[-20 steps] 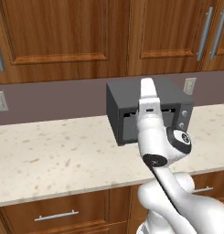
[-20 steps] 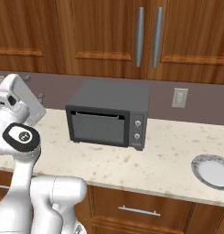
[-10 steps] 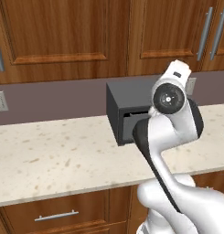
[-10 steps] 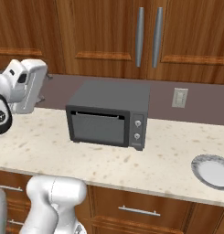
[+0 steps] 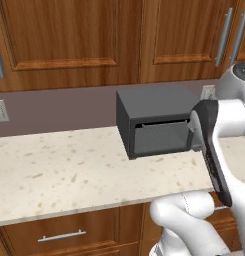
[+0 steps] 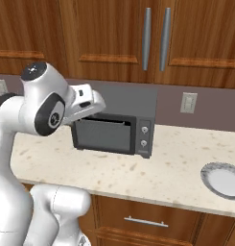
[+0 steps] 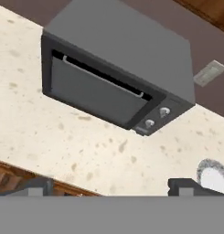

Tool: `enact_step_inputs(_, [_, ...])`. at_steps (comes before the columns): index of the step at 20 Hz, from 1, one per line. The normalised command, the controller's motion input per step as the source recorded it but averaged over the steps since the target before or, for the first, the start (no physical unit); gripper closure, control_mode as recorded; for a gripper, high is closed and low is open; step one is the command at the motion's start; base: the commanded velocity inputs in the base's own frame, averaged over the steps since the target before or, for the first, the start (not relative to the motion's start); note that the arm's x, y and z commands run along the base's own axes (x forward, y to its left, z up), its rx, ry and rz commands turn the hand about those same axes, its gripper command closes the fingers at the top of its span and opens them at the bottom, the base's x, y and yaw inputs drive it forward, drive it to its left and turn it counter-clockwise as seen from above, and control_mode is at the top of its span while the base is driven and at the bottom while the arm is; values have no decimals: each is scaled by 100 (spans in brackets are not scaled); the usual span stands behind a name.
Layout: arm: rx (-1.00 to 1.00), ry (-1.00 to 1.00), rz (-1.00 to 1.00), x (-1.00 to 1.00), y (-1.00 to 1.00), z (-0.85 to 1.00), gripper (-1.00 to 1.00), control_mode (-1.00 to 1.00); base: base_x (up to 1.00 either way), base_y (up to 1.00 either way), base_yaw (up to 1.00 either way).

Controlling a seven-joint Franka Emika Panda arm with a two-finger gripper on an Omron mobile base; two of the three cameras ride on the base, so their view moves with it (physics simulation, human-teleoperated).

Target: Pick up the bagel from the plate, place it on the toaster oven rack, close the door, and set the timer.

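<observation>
Well, progress: how far the task has come we cannot say, with the bagel out of sight; the timer is still to set.
Bagel: we cannot make it out; the plate (image 6: 224,180) at the right end of the table looks bare in the right base view, and the hand view catches just its rim, so where the bagel lies we cannot say.
Rack: hidden behind the door (image 7: 97,93), so we cannot see it.
Door: it sits almost shut, with a dark slit along its top edge under the thin handle bar; whether it can stay shut we cannot say, not knowing where the bagel lies.
Toaster oven (image 6: 116,122): it stands on the table (image 5: 59,170) against the back wall, with two knobs (image 7: 157,117) on its front right panel.
Claw (image 7: 109,185): its two dark tips stand wide apart at the bottom of the hand view, gripping nothing, above the table edge and well apart from the oven.
Left to do: set the timer; whether the bagel has still to go in we cannot tell.
Writing: we read no brand, label or text anywhere; the knobs carry no legible marks.
Surroundings: a wall outlet (image 6: 188,103) beside the oven, wooden cabinets (image 5: 69,40) above.
</observation>
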Motion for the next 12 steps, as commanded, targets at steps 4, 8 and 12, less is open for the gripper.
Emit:
enact_step_inputs(4, [45, 12, -6, 35, -89, -97, -100, -100, 0, 0, 0])
enact_step_inputs(8, [30, 1, -11, 39, -67, -73, -100, -100, 0, 0, 0])
enact_step_inputs(12, [3, 3, -22, 71, -37, -33, -100, -100, 0, 0, 0])
